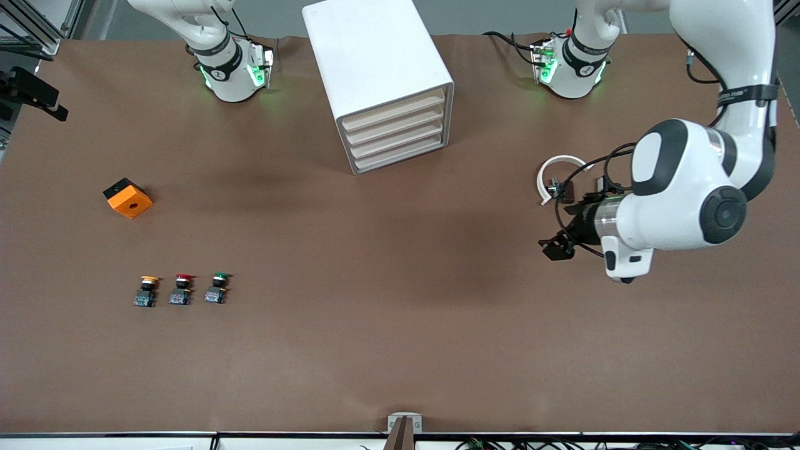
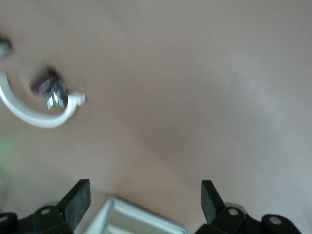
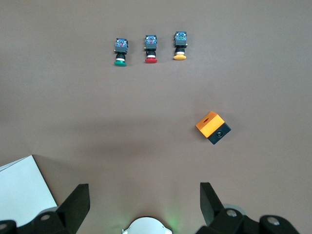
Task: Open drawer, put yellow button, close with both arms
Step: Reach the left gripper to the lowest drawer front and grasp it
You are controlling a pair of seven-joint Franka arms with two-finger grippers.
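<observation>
Left wrist view: left gripper (image 2: 145,197) has fingers (image 2: 76,197) spread wide, nothing between them, a white corner of the cabinet (image 2: 131,219) showing just under them. Right wrist view: right gripper (image 3: 145,201) also wide and empty, looking down from high up near its own base.

Front view puts the left gripper (image 1: 558,247) over bare bench (image 1: 400,350) toward the left arm's end, well apart from the cabinet (image 1: 381,75). White curved piece (image 1: 556,175) lies on the bench just beside it. Right gripper is visible there at the far left edge; that arm waits.

Step in hand, by my read: first one, opening. Drawer (image 1: 394,111) is flush shut, top of four cream fronts. Next move calls for the left arm to swing in to that top front and hook its edge. No handle is visible, so purchase looks thin, and the box may slide when pulled.

Yellow button (image 1: 146,291) sits on the bench toward the right arm's end, nearer the front camera than the orange block (image 1: 128,198). It stands at the end of a row of three, red button (image 1: 180,289) just beside it, green button (image 1: 217,287) after that. Yellow-orange cap, black neck, blue-grey base. Small part; it needs a narrow, centred pinch.
</observation>
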